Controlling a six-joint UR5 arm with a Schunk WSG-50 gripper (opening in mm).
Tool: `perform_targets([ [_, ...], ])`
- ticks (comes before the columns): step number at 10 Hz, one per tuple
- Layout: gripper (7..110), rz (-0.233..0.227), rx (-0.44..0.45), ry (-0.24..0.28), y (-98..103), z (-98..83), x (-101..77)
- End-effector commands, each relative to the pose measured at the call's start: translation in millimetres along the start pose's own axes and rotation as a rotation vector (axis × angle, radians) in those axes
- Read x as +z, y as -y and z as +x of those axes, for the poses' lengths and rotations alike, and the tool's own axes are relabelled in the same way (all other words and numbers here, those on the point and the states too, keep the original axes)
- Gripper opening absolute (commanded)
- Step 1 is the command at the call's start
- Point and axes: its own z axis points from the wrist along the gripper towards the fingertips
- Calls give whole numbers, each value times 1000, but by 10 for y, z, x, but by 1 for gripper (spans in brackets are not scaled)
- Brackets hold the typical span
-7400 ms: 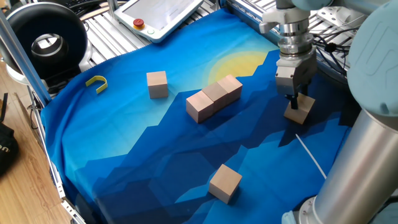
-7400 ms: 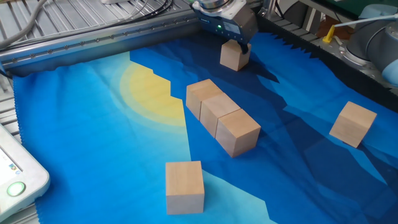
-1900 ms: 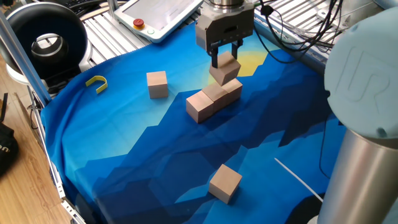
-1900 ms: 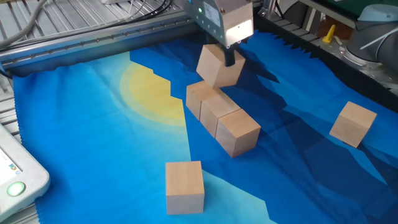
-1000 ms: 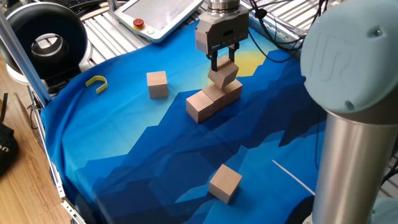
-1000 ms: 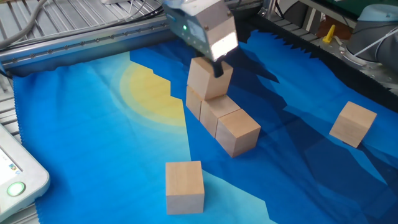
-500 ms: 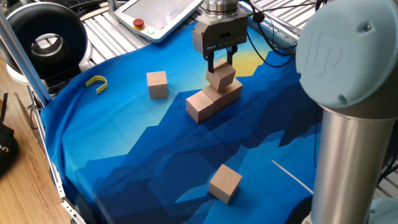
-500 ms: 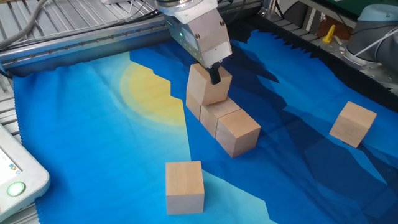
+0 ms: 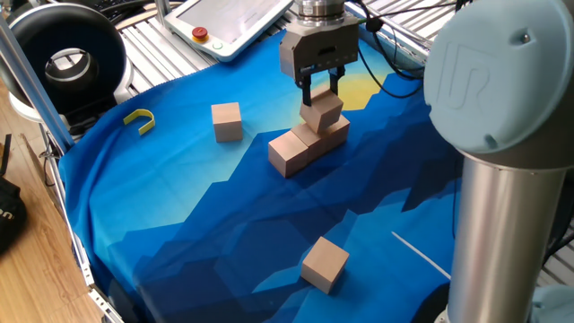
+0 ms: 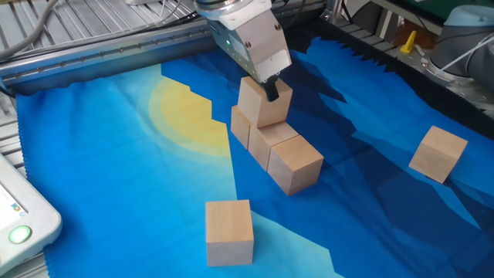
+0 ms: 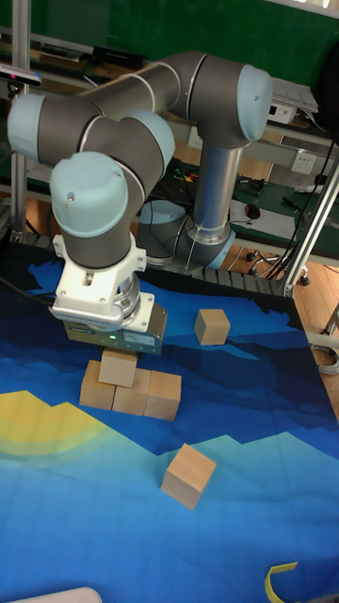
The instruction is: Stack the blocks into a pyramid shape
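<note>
Three tan blocks lie in a touching row on the blue cloth. My gripper is shut on a fourth block. That block sits slightly tilted on top of the row, over its far end. Whether it rests fully on the row I cannot tell. Two more blocks lie loose: one left of the row, another near the front.
A small yellow hook piece lies at the cloth's left edge. A white pendant and a black round device sit beyond the cloth. The arm's grey column stands at the right.
The gripper lifted this block from the far right of the cloth and carried it over the row. In the last second it barely moved over the row's top.
</note>
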Motion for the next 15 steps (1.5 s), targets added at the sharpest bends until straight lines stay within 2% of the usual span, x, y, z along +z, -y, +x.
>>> perform_targets([
  [1, 7, -6, -24, -16, -8, 17, 8],
  [7, 7, -11, -28, -23, -35, 4, 49],
  [11, 7, 3, -30, -22, 12, -43, 100],
  [15, 7, -5, -23, -36, -31, 2, 86],
])
